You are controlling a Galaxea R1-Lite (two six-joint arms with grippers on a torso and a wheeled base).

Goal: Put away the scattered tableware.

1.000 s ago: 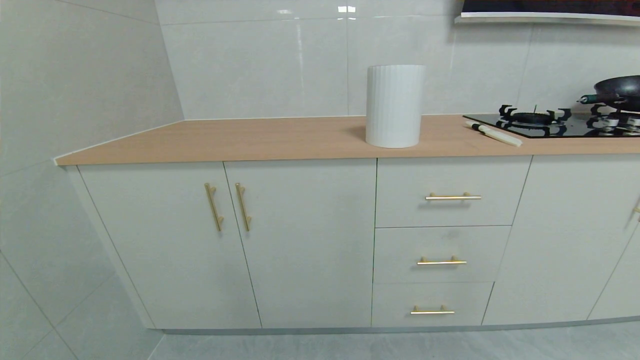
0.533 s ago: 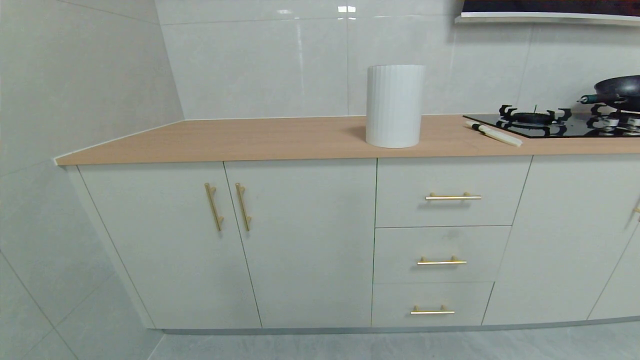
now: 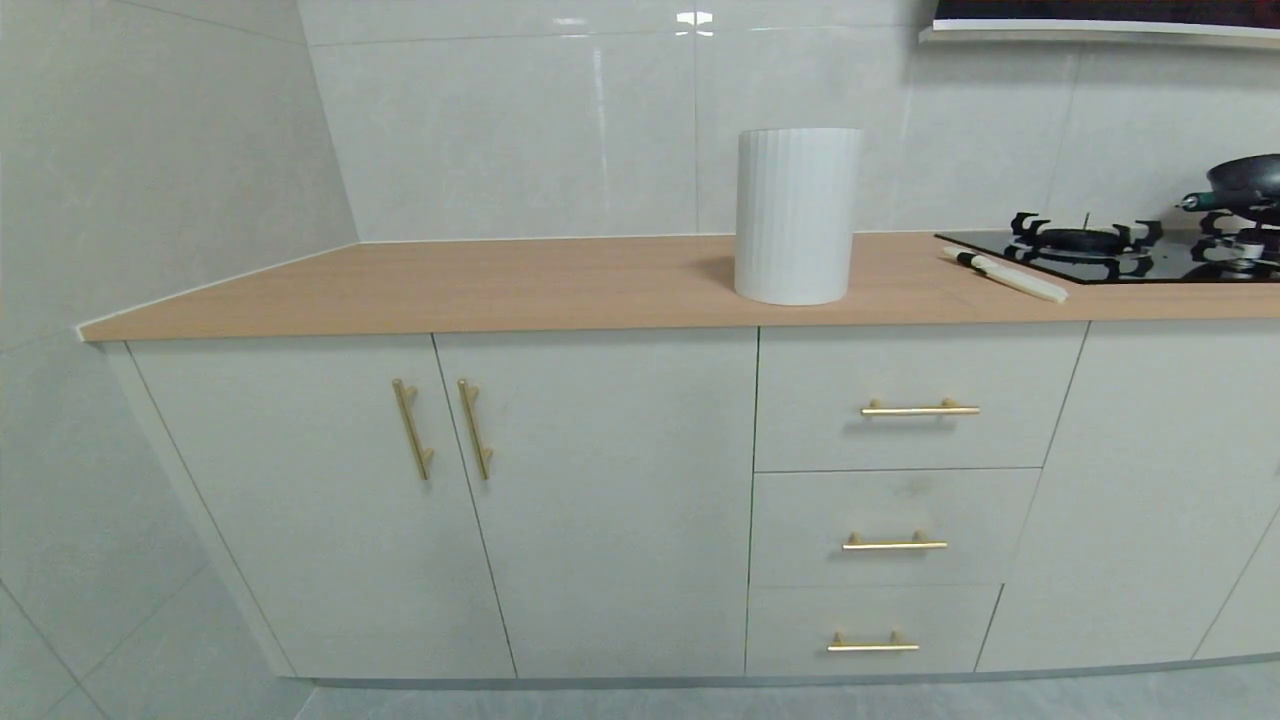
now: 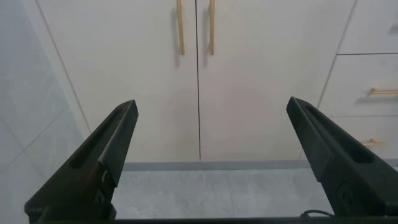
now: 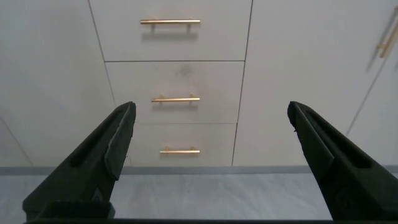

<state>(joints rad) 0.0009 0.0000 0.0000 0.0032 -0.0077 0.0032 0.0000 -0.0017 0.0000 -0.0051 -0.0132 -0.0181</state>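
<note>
left gripper (image 4: 211, 104) spread wide, both dark fingers far apart, nothing between them, and it's facing the pair of cupboard doors (image 4: 267, 81) low down near the floor (image 4: 211, 190). right gripper (image 5: 211, 106), same story: gaping wide, empty, looking straight at the drawer stack (image 5: 177, 81).

up on the wooden counter (image 3: 450, 285) lies the utensil (image 3: 1003, 275), well apart from both grippers, above the cupboard fronts. it lies flat, to the right of the holder (image 3: 797, 215) and just beside the near corner of the black hob (image 3: 1100, 258); whether it touches the glass, can't tell. it's long and slim, cream along most of its length, with a dark end pointing back toward the wall. knife or something else, too small to call.

the holder is a tall white ribbed cylinder, upright, apart from the utensil.

the count: one utensil, one holder, two doors with two upright gold handles, three drawers with one gold handle each, and one dark pan (image 3: 1245, 178) sitting on the far burner.
</note>
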